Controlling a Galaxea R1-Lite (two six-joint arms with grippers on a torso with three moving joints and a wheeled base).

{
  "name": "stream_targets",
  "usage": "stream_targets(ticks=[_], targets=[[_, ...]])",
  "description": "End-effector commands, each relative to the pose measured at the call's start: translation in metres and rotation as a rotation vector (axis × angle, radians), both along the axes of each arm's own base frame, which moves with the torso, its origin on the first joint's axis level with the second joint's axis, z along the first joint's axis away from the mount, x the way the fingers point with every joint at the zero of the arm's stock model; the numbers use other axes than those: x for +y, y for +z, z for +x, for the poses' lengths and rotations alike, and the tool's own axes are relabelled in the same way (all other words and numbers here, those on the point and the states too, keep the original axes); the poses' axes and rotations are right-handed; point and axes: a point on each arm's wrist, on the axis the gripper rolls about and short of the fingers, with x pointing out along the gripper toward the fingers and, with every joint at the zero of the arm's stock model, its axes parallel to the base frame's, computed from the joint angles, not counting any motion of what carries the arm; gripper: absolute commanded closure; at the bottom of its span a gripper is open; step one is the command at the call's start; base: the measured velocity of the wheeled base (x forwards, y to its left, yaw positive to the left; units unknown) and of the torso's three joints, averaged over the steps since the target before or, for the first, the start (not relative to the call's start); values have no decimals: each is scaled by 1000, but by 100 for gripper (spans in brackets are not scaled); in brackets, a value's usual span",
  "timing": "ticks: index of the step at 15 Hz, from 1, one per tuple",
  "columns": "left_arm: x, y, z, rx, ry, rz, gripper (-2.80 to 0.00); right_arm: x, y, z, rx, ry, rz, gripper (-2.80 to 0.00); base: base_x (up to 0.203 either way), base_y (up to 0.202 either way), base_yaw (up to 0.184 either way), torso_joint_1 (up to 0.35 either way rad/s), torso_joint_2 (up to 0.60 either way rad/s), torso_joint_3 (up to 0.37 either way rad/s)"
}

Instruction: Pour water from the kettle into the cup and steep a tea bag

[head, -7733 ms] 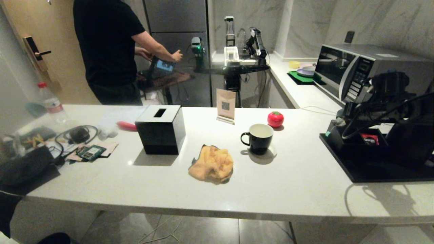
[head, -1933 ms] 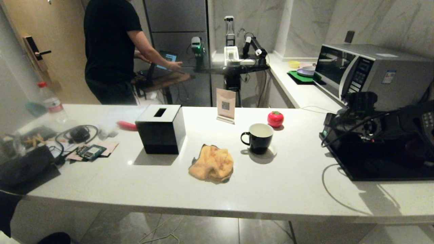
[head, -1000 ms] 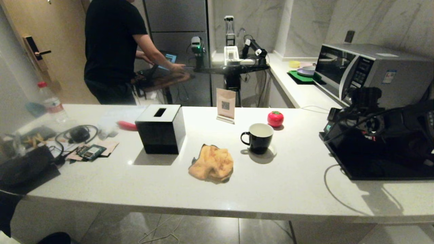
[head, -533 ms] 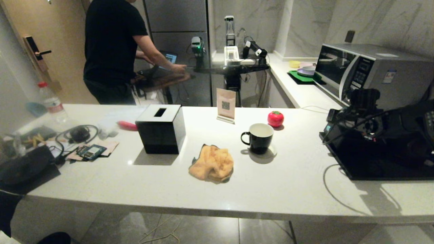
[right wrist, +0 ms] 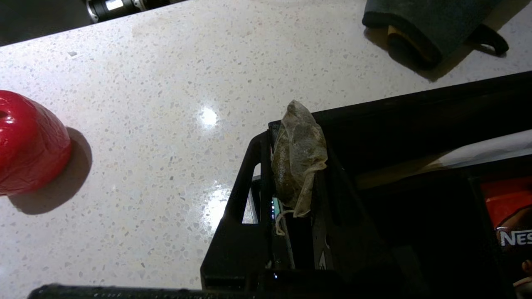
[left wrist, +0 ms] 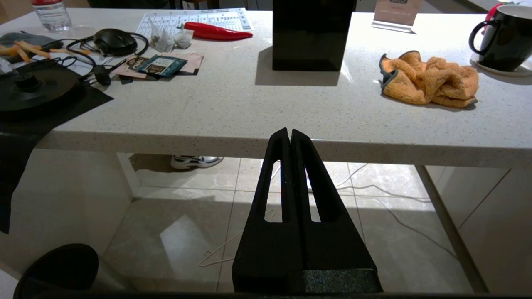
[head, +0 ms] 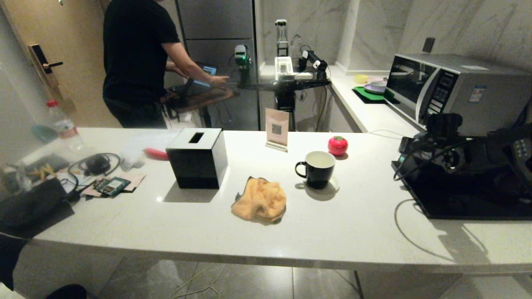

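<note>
From my station the countertop (head: 357, 224) reads as pale speckled stone, polished enough to throw glare. My right gripper (right wrist: 293, 182) has matt black plastic fingers pinching a crinkled, translucent mesh tea bag (right wrist: 297, 158). The mug (head: 316, 169) looks glazed black ceramic, white inside. The orange cloth (head: 259, 200) is nubbly terry. The tomato-shaped object (head: 337, 145) is glossy red; the microwave (head: 453, 89) brushed metal.
</note>
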Motion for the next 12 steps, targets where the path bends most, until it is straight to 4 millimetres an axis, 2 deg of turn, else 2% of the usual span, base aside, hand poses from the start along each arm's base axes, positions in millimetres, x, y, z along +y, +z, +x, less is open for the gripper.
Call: stream_targets(ticks=[1,5,6,12], targets=[[0,0,0,1,0,-1,0,0,-2,0,4,-2,1,0,0,0,0,0,0,0],[0,0,0,1,0,-1,0,1,-7,-2,22,0,1,0,0,0,0,0,0,0],[0,0,0,1,0,-1,0,1,-8,-2,26,0,2,-280,0,0,0,0,0,0],[0,0,0,1,0,-1,0,0,-7,-2,20,-1,1,-280,0,0,0,0,0,0]])
